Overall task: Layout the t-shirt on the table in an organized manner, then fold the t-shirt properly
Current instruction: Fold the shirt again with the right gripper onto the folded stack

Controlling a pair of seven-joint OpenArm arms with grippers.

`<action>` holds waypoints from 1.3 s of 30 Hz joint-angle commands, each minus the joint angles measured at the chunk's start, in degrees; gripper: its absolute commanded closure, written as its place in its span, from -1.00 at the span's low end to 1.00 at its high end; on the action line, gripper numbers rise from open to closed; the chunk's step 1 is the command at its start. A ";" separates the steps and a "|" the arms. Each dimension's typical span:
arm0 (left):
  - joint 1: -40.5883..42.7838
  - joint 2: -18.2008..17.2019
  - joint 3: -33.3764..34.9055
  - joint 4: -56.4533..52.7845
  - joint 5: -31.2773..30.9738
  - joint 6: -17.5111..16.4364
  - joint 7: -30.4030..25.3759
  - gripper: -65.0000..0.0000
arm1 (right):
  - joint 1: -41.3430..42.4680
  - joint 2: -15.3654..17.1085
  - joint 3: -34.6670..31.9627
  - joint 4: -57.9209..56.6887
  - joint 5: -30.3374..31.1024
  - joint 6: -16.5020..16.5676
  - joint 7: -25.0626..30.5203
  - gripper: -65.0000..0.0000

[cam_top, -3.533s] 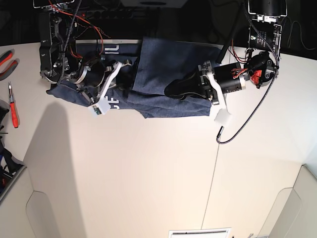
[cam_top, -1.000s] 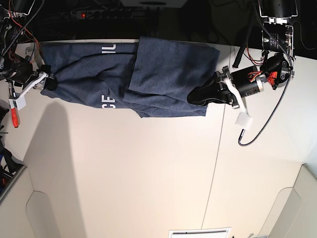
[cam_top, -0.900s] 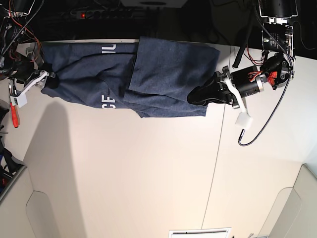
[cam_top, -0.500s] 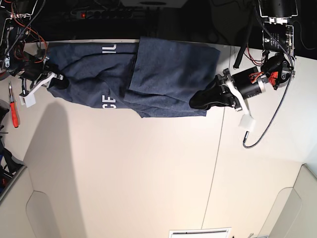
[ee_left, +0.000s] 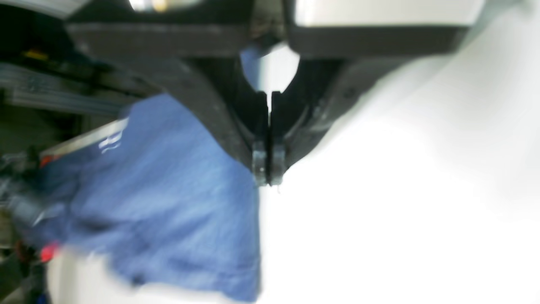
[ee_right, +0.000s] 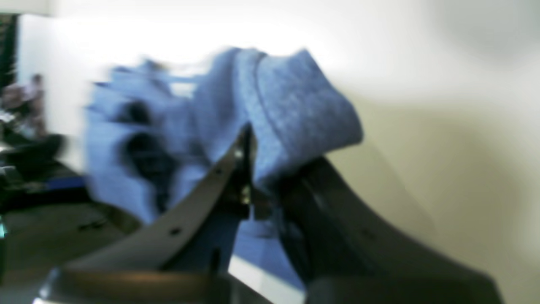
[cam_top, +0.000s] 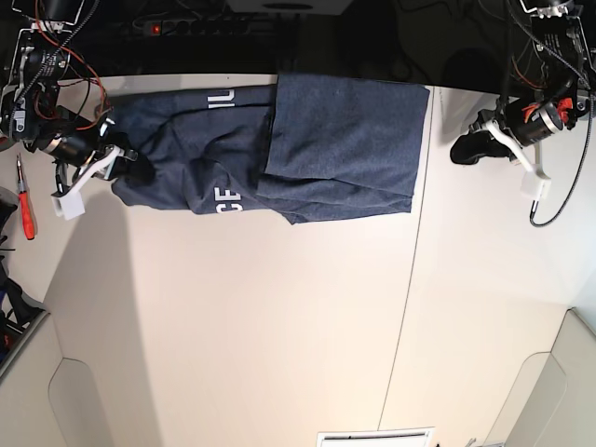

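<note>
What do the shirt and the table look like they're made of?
The t-shirt: soft knit fabric, likely cotton, with a matte heathered navy weave that drapes and creases. The table: hard, smooth off-white board, perhaps laminate, matte with one thin dark seam.

The heathered navy-blue short-sleeved cotton t-shirt (cam_top: 279, 149) lies crumpled lengthwise along the far edge of the large off-white matte worktop (cam_top: 279, 326). One flat panel is folded over its right half, and broken white block letters show on the creased fabric beside that panel.
</note>
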 commanded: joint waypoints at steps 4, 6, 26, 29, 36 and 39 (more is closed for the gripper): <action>0.24 -0.79 3.37 -0.66 8.31 -0.54 -7.65 1.00 | 0.50 -4.35 -1.44 8.26 3.74 0.50 -0.96 1.00; 0.26 -0.79 6.29 -1.60 11.08 -0.37 -8.70 1.00 | 0.50 -6.21 -3.85 10.80 3.72 0.50 -1.05 1.00; 0.07 -0.81 18.43 -3.32 11.61 -0.17 -10.58 1.00 | 0.55 -18.36 -45.57 11.96 -21.57 -0.02 8.09 1.00; -0.42 -0.81 18.43 -3.32 11.58 -0.17 -10.58 1.00 | 0.55 -18.36 -46.31 11.96 -25.07 -0.04 11.02 1.00; -1.75 -0.81 18.43 -3.30 9.33 -0.17 -10.56 1.00 | 0.52 -18.36 -46.31 11.96 -27.39 -0.02 15.34 0.34; -1.81 -0.81 18.43 -3.30 8.11 -0.22 -10.54 1.00 | 0.68 -18.38 -46.34 11.96 -27.17 -0.02 18.18 0.29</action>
